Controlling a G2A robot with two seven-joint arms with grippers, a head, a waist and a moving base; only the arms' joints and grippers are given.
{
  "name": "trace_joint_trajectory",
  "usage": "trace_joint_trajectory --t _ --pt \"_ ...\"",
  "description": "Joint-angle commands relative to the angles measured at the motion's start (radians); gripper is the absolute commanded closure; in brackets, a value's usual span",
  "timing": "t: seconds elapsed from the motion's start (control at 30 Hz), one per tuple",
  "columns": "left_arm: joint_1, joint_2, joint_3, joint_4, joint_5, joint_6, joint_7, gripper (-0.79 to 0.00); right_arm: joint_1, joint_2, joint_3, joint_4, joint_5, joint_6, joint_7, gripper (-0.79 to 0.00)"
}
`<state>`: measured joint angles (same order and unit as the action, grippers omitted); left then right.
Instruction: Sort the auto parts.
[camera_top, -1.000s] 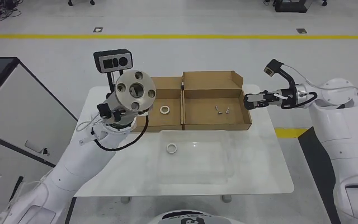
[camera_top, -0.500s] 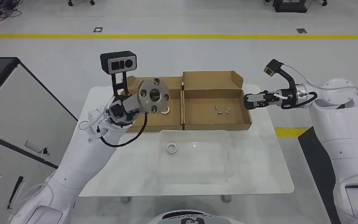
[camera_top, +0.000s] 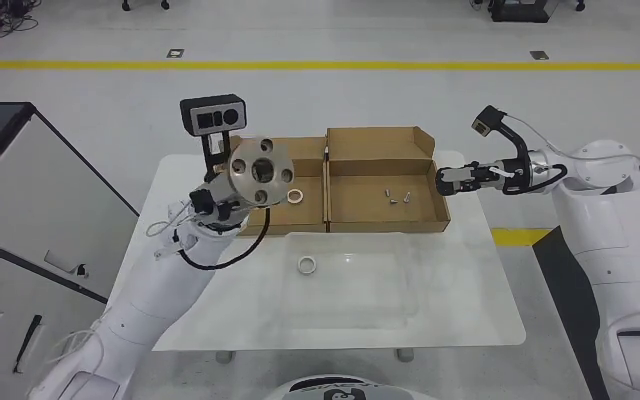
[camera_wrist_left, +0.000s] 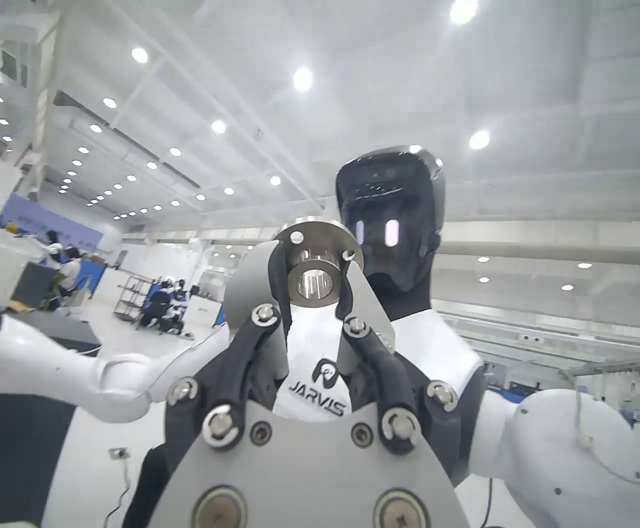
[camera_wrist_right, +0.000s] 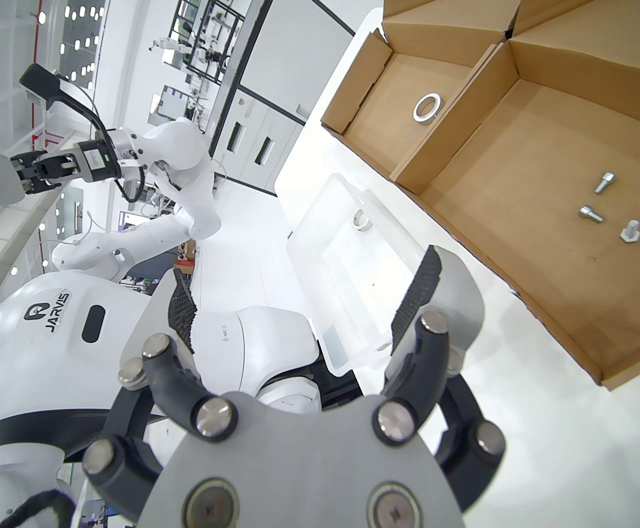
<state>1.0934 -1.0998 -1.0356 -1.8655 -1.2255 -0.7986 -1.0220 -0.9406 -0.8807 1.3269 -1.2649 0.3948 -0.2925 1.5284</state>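
A round metal flange with bolt holes (camera_top: 260, 173) is held high above the table's left side, its face turned up at the top camera. My left gripper (camera_wrist_left: 312, 280) is shut on the flange's hub (camera_wrist_left: 311, 282). My right gripper (camera_top: 443, 180) hovers open and holds nothing, just outside the right wall of the right cardboard box (camera_top: 370, 212); its ribbed fingers (camera_wrist_right: 419, 295) stand wide apart. That box holds three small bolts (camera_top: 398, 196) (camera_wrist_right: 591, 214). The left cardboard box (camera_top: 305, 216) holds a white ring (camera_top: 294, 196) (camera_wrist_right: 427, 107).
A clear plastic tray (camera_top: 380, 300) sits in front of the boxes on the white table (camera_top: 470, 290), with another white ring (camera_top: 308, 265) (camera_wrist_right: 361, 220) in its left part. The boxes' raised flaps stand at the back.
My left arm swung the flange from nearer the camera toward the boxes and turned it, then eased it slightly back left. The right arm has not moved.
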Motion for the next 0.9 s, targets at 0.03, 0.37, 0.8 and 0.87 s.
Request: trace_joint_trajectory --t 0.03,0.37,0.8,0.87 --pt "0.009 -0.012 -0.013 -0.014 -0.096 0.027 -0.026 0.000 0.000 0.000 0.000 0.000 0.000 0.000 0.000 -0.785" --pt "0.037 -0.057 -0.088 0.004 -0.112 0.105 -0.104 0.000 0.000 0.000 0.000 0.000 0.000 0.000 0.000 -0.785" --pt "0.048 -0.084 -0.093 0.053 0.197 0.064 -0.063 0.000 0.000 0.000 0.000 0.000 0.000 0.000 0.000 -0.785" --pt "0.044 -0.088 -0.088 0.051 0.153 0.073 -0.072 0.000 0.000 0.000 0.000 0.000 0.000 0.000 0.000 -0.785"
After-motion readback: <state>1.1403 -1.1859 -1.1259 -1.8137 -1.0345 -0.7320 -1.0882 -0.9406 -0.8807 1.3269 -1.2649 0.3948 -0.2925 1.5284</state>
